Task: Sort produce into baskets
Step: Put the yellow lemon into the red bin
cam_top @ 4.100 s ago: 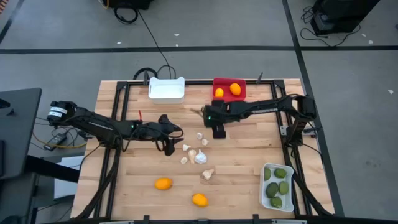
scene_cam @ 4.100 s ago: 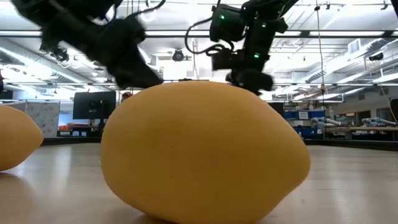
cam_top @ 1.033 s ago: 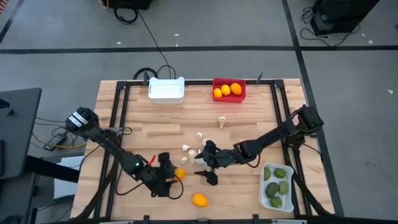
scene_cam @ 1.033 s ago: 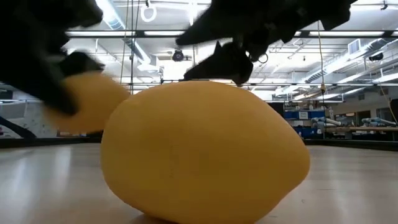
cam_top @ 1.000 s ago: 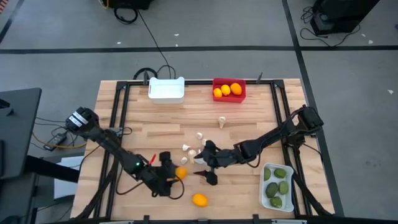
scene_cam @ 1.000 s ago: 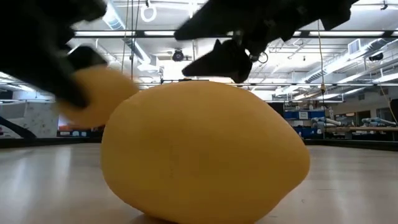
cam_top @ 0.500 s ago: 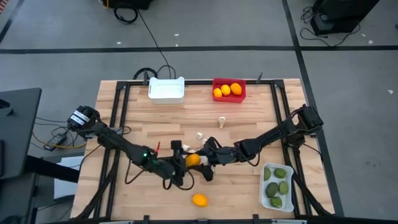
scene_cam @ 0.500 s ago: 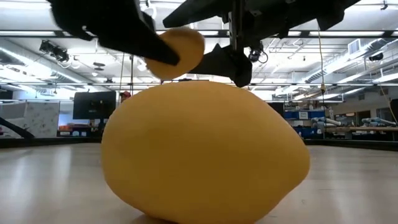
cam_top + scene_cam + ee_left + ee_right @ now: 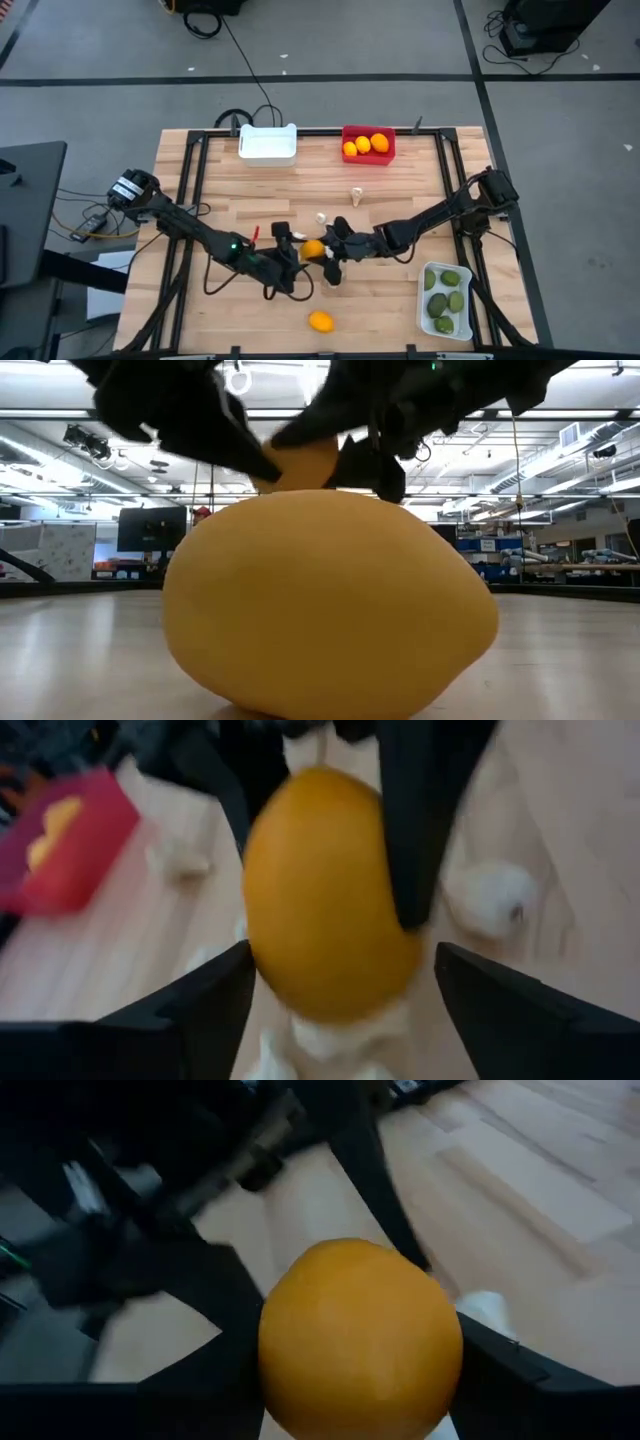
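An orange citrus fruit (image 9: 313, 249) hangs above the table's middle, between my two grippers. My left gripper (image 9: 303, 253) comes at it from the table's left and my right gripper (image 9: 326, 252) from the right; the right is shut on it and the left is opening. The fruit fills the left wrist view (image 9: 320, 890) and the right wrist view (image 9: 355, 1340). A second orange fruit (image 9: 320, 321) lies on the table near the front edge and fills the low view (image 9: 330, 600). Garlic bulbs (image 9: 321, 217) lie under and beside the grippers. My left gripper is letting go of the fruit's end nearer the table's left (image 9: 262, 950), its two fingers opening, coming about level from the table's left. The fruit is lifted clear of the table. My right gripper has its two fingers on opposite sides of the fruit's other end (image 9: 440, 1345), coming about level from the table's right. In the left wrist view one finger (image 9: 425, 830) lies along the fruit's side.
A red basket (image 9: 368, 129) with three citrus fruits and a white basket (image 9: 268, 152) stand at the far edge. Another white basket (image 9: 421, 300) with green fruits stands at the front right. One garlic bulb (image 9: 358, 195) lies apart, toward the far side.
My left gripper has lifted the orange fruit off the table and carried it right and toward the far edge, up to my right gripper. My right gripper has shifted toward it, so its fingers now stand around the fruit.
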Robot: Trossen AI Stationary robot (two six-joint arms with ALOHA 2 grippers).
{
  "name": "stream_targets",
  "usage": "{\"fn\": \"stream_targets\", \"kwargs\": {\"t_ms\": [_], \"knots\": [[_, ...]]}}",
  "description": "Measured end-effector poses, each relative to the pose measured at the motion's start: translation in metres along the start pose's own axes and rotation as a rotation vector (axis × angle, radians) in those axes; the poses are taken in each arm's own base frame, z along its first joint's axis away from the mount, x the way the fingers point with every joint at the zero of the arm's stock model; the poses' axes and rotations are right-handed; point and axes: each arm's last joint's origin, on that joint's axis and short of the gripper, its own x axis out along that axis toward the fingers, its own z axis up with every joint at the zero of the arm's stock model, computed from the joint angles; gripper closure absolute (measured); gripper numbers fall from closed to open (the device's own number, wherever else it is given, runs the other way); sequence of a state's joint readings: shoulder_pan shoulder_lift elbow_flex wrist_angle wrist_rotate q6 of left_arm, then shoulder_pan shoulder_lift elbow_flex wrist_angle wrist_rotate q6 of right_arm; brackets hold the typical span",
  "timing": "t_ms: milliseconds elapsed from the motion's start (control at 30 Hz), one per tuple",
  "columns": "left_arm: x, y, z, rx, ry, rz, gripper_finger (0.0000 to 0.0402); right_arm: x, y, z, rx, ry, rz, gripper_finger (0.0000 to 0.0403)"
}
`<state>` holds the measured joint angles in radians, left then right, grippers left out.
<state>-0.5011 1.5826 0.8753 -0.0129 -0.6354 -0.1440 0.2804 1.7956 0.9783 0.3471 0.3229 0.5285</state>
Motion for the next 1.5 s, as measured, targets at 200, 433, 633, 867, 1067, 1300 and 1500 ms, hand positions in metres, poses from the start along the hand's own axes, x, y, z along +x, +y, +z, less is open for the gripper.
{"fn": "stream_targets", "kwargs": {"t_ms": [200, 433, 633, 867, 1067, 1300, 1500], "knots": [[-0.001, -0.002, -0.012, -0.036, 0.107, -0.056, 0.0047, 0.000, -0.037, 0.007, -0.025, 0.105, -0.198, 0.0160], [0.000, -0.003, -0.014, -0.104, 0.107, -0.118, 0.0041, -0.024, -0.097, 0.042, -0.091, 0.103, -0.580, 0.0160], [0.000, -0.004, -0.015, -0.153, 0.123, -0.141, 0.0046, -0.055, -0.158, 0.071, -0.109, 0.147, -0.883, 0.0154], [0.003, -0.006, -0.014, -0.178, 0.107, -0.133, 0.0046, -0.065, -0.222, 0.077, -0.098, 0.286, -1.007, 0.0107], [0.001, -0.009, -0.013, -0.166, 0.094, -0.152, 0.0046, -0.074, -0.249, 0.079, -0.022, 0.284, -1.107, 0.0063], [0.005, -0.019, -0.014, -0.161, 0.075, -0.203, 0.0046, -0.080, -0.242, 0.081, 0.010, 0.306, -1.008, 0.0044], [0.020, -0.043, -0.019, -0.091, 0.011, -0.394, 0.0046, -0.074, -0.198, 0.076, 0.022, 0.336, -0.768, 0.0043]]}}
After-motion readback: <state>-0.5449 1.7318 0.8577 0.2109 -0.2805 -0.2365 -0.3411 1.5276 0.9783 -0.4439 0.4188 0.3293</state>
